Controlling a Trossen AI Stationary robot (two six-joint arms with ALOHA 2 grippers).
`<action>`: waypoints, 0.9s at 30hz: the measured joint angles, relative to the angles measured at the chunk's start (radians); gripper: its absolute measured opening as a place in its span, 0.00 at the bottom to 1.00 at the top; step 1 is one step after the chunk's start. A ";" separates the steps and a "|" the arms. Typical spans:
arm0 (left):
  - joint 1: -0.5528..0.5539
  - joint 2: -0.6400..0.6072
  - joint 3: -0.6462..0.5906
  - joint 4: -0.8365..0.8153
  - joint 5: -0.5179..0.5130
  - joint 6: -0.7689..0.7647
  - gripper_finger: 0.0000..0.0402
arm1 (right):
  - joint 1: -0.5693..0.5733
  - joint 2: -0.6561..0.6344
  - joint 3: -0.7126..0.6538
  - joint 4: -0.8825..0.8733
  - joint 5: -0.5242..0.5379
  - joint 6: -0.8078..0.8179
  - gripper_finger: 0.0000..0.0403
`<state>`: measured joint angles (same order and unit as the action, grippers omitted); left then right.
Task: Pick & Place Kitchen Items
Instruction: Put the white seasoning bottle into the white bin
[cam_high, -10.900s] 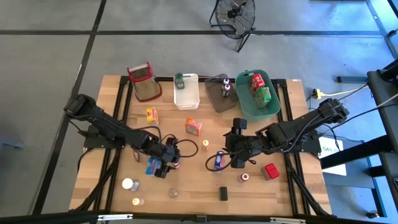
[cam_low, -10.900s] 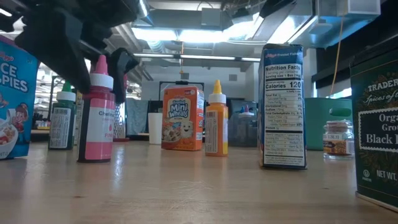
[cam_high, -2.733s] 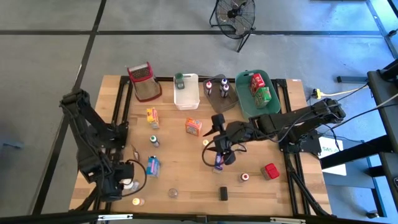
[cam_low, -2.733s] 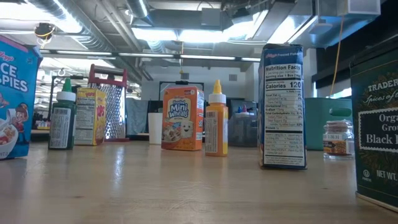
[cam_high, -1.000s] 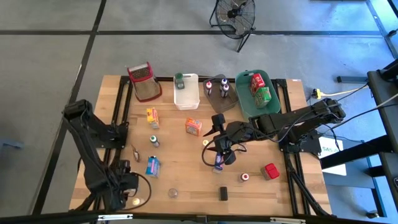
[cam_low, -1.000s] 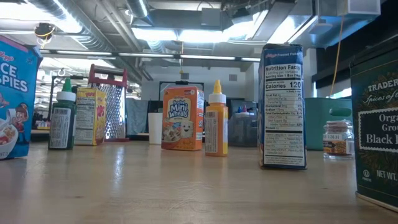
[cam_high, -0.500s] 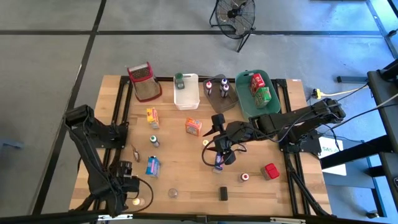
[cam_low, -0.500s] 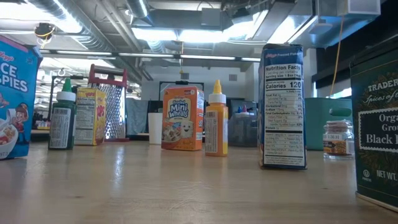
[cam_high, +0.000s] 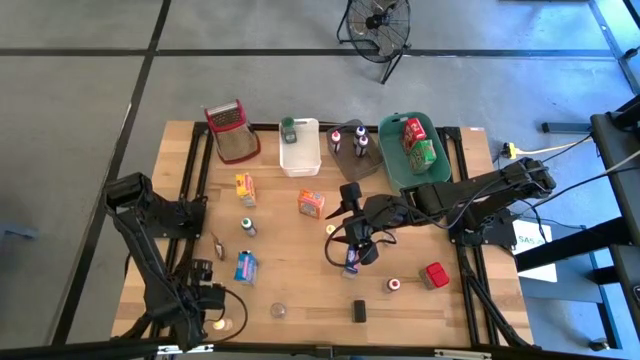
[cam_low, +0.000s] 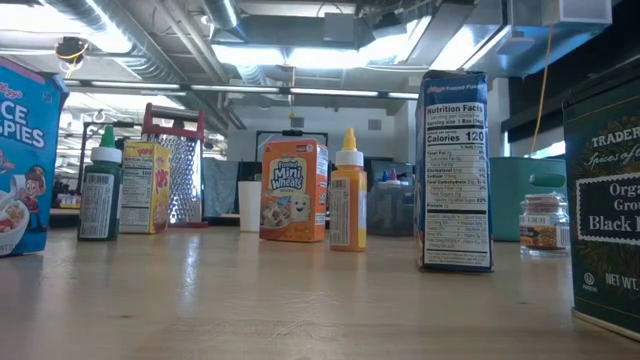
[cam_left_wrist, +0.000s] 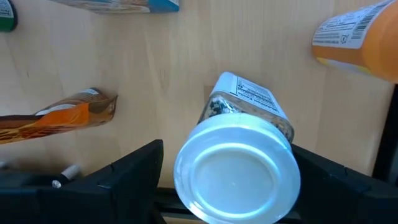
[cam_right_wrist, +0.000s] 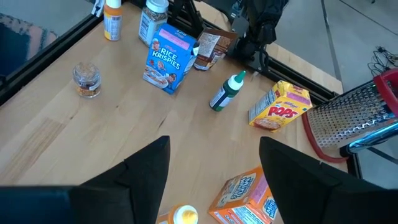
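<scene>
A clear spice jar with a white cap (cam_left_wrist: 236, 177) stands upright on the table's near left corner. My left gripper (cam_left_wrist: 227, 152) points down over it, open, with one finger on each side of the cap and a gap showing. In the high view the gripper (cam_high: 205, 298) covers the jar. My right gripper (cam_right_wrist: 211, 180) hangs open above the middle of the table (cam_high: 352, 240), with nothing between its fingers. A blue box (cam_high: 351, 260) stands just below it. Other kitchen items stand about: a Rice Krispies box (cam_high: 245, 267), a green-capped bottle (cam_high: 246, 226) and a Mini Wheats box (cam_high: 311, 204).
An orange bottle (cam_left_wrist: 360, 37) and a brown packet (cam_left_wrist: 62, 115) lie close to the jar. At the far edge stand a grater (cam_high: 230, 130), a white bin (cam_high: 300, 150), a grey bin (cam_high: 350, 152) and a green bin (cam_high: 412, 160). A red item (cam_high: 434, 275) and a black box (cam_high: 359, 310) sit near right.
My left gripper has moved sideways over the white-capped jar at the near left corner, still open. The right arm has risen a little and moved sideways.
</scene>
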<state>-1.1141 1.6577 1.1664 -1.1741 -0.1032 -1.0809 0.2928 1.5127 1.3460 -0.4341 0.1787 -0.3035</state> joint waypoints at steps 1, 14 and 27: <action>0.000 0.000 0.000 0.000 0.000 0.003 0.77 | 0.000 0.000 0.000 0.001 0.000 0.000 0.62; 0.000 0.000 0.000 0.000 -0.030 0.071 0.77 | 0.000 0.000 0.000 0.007 0.000 0.000 0.62; 0.000 -0.001 -0.047 0.016 -0.001 0.085 0.77 | 0.000 0.000 0.000 0.006 0.000 0.000 0.62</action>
<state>-1.1137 1.6569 1.1198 -1.1577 -0.1045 -0.9962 0.2932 1.5127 1.3460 -0.4278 0.1783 -0.3035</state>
